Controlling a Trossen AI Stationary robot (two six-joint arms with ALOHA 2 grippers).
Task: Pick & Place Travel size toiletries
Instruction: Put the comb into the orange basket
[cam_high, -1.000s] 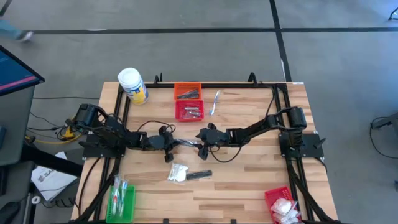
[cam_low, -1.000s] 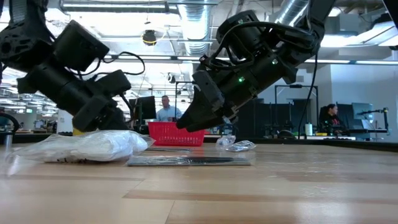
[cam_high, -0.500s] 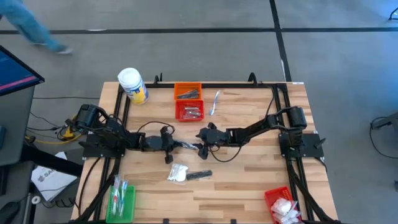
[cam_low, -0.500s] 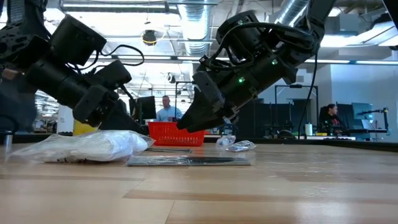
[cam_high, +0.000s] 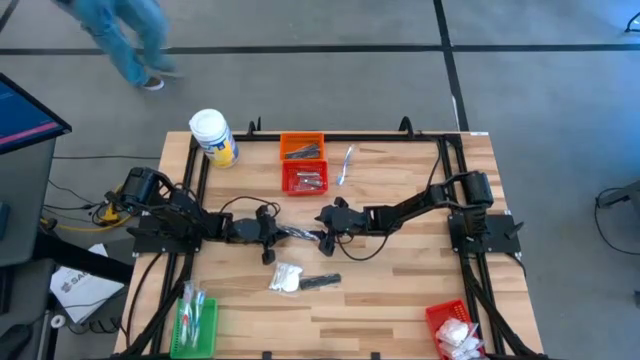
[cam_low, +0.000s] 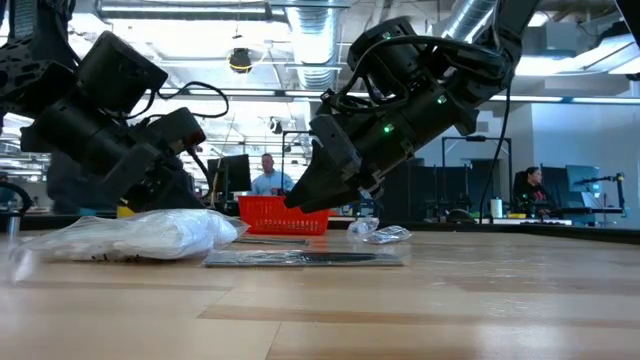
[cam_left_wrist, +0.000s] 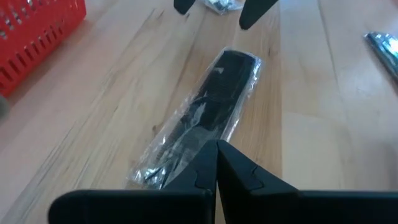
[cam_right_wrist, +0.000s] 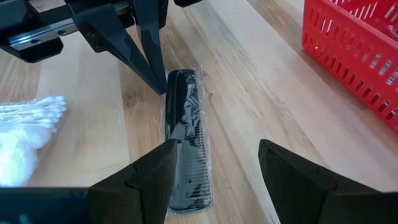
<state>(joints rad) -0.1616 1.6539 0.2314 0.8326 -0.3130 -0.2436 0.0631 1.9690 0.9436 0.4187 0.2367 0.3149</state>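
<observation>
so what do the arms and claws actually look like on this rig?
Both arms are dark, chunky and jointed, with loose black cables looping off them. The left claw ends in two slim, pointed black fingers. The right claw has broader, matte black fingers; a small green light glows on its wrist housing.

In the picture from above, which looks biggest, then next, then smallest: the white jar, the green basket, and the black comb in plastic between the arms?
1. Green basket, the largest.
2. White jar, somewhat smaller. It stands upright and is seen from above, so this is less sure.
3. Black comb, the smallest, and partly hidden by the arms.
</observation>
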